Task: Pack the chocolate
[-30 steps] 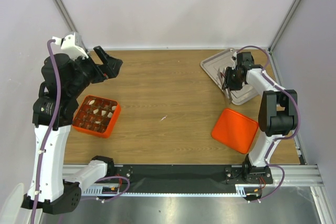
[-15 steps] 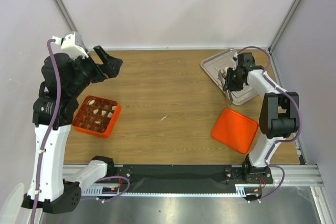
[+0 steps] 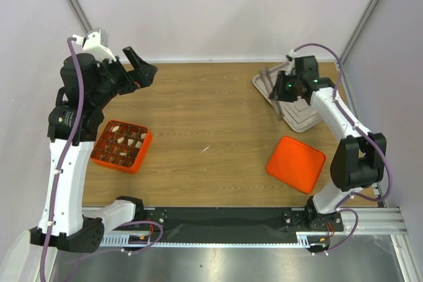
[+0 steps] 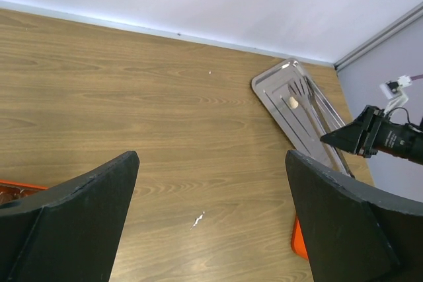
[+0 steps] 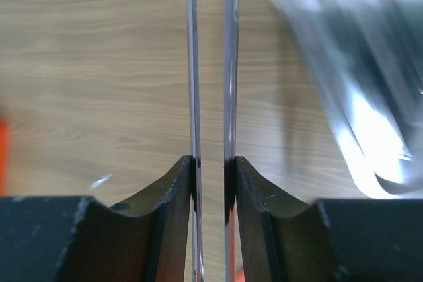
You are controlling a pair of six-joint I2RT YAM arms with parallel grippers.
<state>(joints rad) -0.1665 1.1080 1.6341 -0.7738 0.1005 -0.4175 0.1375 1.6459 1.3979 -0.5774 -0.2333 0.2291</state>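
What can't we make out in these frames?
Tongs tips: right wrist, cut off by top edge.
Tray: right wrist, motion-blurred.
Chocolate in box: top view, too small to count.
Box again: left wrist, mostly hidden by left gripper.

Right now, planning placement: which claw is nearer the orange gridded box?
Left. The left claw hangs just beyond the orange gridded box; the right claw, gripping thin metal tongs, is across the table by the silver metal tray.
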